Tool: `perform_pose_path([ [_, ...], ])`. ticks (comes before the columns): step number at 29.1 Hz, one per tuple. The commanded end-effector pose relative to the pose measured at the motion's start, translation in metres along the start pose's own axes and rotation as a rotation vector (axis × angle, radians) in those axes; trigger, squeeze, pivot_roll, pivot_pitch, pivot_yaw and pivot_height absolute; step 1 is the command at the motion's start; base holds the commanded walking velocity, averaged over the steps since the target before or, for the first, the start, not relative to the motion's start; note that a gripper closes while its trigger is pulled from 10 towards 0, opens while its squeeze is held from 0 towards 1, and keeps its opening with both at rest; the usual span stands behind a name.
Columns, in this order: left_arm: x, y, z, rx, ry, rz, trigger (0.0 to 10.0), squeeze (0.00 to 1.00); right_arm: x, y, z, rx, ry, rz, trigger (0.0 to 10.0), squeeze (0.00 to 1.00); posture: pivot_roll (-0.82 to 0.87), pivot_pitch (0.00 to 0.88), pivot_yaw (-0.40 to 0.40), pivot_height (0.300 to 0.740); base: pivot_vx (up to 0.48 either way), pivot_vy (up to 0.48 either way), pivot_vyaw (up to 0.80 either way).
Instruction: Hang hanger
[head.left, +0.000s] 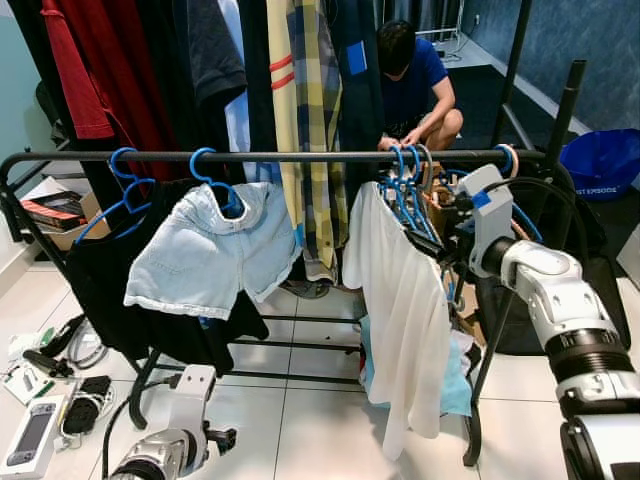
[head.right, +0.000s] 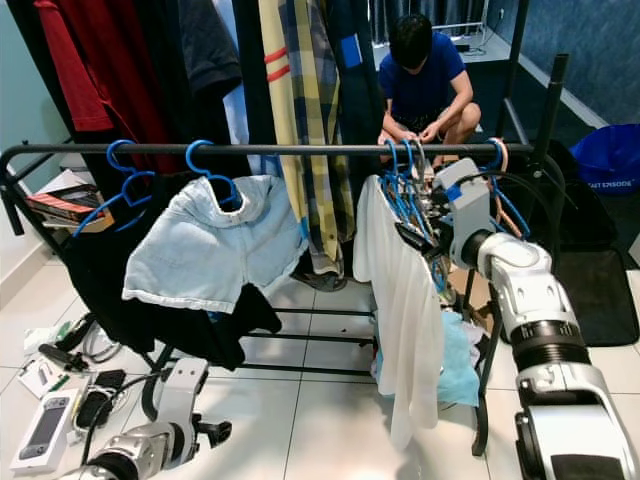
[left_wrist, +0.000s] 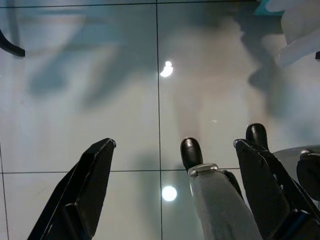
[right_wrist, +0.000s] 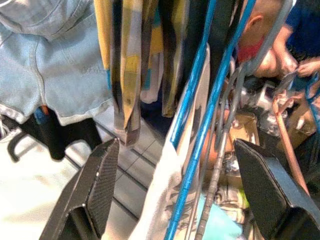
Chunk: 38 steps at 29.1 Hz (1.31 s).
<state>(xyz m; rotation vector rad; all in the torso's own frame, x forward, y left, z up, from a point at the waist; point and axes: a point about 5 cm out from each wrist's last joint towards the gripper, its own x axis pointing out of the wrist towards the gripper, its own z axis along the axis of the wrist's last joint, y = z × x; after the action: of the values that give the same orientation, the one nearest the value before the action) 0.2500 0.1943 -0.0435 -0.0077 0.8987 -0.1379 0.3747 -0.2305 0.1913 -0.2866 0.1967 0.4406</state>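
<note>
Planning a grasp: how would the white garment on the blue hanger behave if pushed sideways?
The white cloth garment drapes in loose folds, so it is probably floppy and light. Hooked on the black metal rail by a blue plastic hanger, it would likely swing or slide.

Blue hanger with white shirt hangs on rail

A home's laundry corner: clothes rail, hung garments, tiled floor.

Bright indoor light, floor glare, sharp
</note>
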Motion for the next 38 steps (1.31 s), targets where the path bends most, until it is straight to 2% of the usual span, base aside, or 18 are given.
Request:
perform_pose_path([
  [1, -0.003, 0.008, -0.006, -0.003, 0.015, 0.016, 10.0, 0.0, 0.005, 0.003, -0.004, 0.005, 0.054, 0.013, 10.0, 0.0, -0.06, 0.0, 0.088, 0.74, 0.0, 0.0, 0.0],
  [7, -0.003, 0.009, -0.008, -0.002, 0.019, 0.017, 10.0, 0.0, 0.011, 0.007, -0.016, 0.043, 0.151, 0.044, 10.0, 0.0, -0.05, 0.0, 0.085, 0.74, 0.0, 0.0, 0.0],
  [8, -0.003, 0.009, -0.009, -0.003, 0.019, 0.017, 10.0, 0.0, 0.011, 0.007, -0.017, 0.046, 0.159, 0.041, 6.8, 0.0, -0.05, 0.0, 0.084, 0.74, 0.0, 0.0, 0.0],
  [10, -0.003, 0.009, -0.009, -0.003, 0.02, 0.017, 10.0, 0.0, 0.012, 0.007, -0.017, 0.047, 0.164, 0.04, 6.8, 0.0, -0.05, 0.0, 0.084, 0.74, 0.0, 0.0, 0.0],
  [11, -0.003, 0.009, -0.009, -0.003, 0.021, 0.017, 10.0, 0.0, 0.012, 0.006, -0.018, 0.046, 0.166, 0.038, 2.3, 0.0, -0.05, 0.0, 0.085, 0.74, 0.0, 0.0, 0.0],
  [12, -0.003, 0.009, -0.009, -0.003, 0.021, 0.017, 10.0, 0.0, 0.012, 0.006, -0.018, 0.046, 0.166, 0.038, 2.3, 0.0, -0.05, 0.0, 0.085, 0.74, 0.0, 0.0, 0.0],
  [13, -0.003, 0.009, -0.01, -0.002, 0.022, 0.017, 10.0, 0.0, 0.011, 0.006, -0.018, 0.047, 0.17, 0.034, 0.0, 0.0, -0.05, 0.0, 0.087, 0.74, 0.0, 0.0, 0.0],
  [24, -0.003, 0.01, -0.011, 0.0, 0.027, 0.015, 10.0, 0.0, 0.005, -0.007, -0.019, 0.025, 0.175, -0.038, 0.0, 0.0, -0.06, 0.0, 0.091, 0.74, 0.0, 0.0, 0.0],
  [29, -0.003, 0.009, -0.01, 0.0, 0.025, 0.015, 10.0, 0.0, -0.001, -0.016, -0.014, 0.029, 0.146, -0.079, 0.0, 0.0, -0.06, 0.0, 0.092, 0.74, 0.0, 0.0, 0.0],
  [33, -0.003, 0.009, -0.009, 0.001, 0.024, 0.014, 10.0, 0.0, -0.006, -0.018, -0.006, 0.011, 0.062, -0.043, 0.0, 0.0, -0.07, 0.0, 0.096, 0.74, 0.0, 0.0, 0.0],
  [37, -0.003, 0.009, -0.009, 0.002, 0.024, 0.013, 10.0, 0.0, -0.008, -0.018, -0.007, -0.024, 0.073, -0.035, 0.0, 0.0, -0.07, 0.0, 0.096, 0.74, 0.0, 0.0, 0.0],
  [38, -0.003, 0.009, -0.009, 0.003, 0.023, 0.013, 10.0, 0.0, -0.009, -0.02, -0.008, -0.039, 0.078, -0.053, 3.3, 0.0, -0.07, 0.0, 0.096, 0.74, 0.0, 0.0, 0.0],
])
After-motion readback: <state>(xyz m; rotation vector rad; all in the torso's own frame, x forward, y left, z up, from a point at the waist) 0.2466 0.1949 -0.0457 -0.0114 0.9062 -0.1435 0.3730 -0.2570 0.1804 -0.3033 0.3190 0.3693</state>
